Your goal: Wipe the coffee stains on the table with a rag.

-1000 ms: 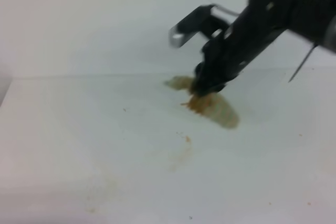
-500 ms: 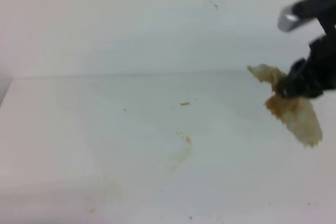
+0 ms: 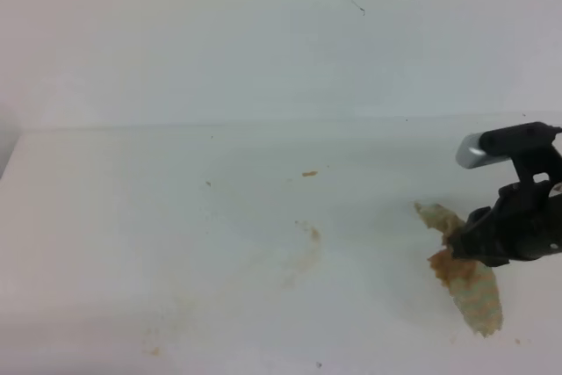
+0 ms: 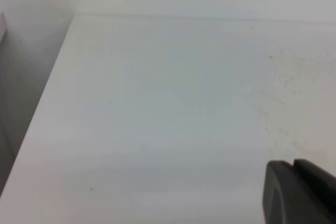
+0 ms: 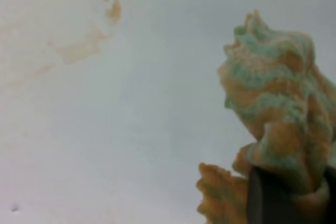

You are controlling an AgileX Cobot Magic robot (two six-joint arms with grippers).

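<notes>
My right gripper [image 3: 470, 245] is shut on the rag [image 3: 474, 292], a wrinkly pale cloth with orange-brown blotches, at the right of the table [image 3: 132, 243]. The rag hangs down to about the table's surface; I cannot tell whether it touches. In the right wrist view the rag [image 5: 278, 119] bunches above a dark finger [image 5: 268, 200]. The coffee stains [image 3: 303, 263] are faint tan smears with a small orange blob near mid-table, well left of the rag. They also show in the right wrist view [image 5: 84, 48]. Only a dark finger part [image 4: 299, 192] of my left gripper shows.
A tiny orange speck [image 3: 309, 173] lies further back on the table. Fainter tan marks [image 3: 154, 350] sit near the front left. A pale wall rises behind the table's back edge. The table's left edge [image 4: 52, 77] drops off in the left wrist view.
My right gripper has carried the rag from the middle back of the table to the right, then down and toward the front right. The stains look unchanged.
</notes>
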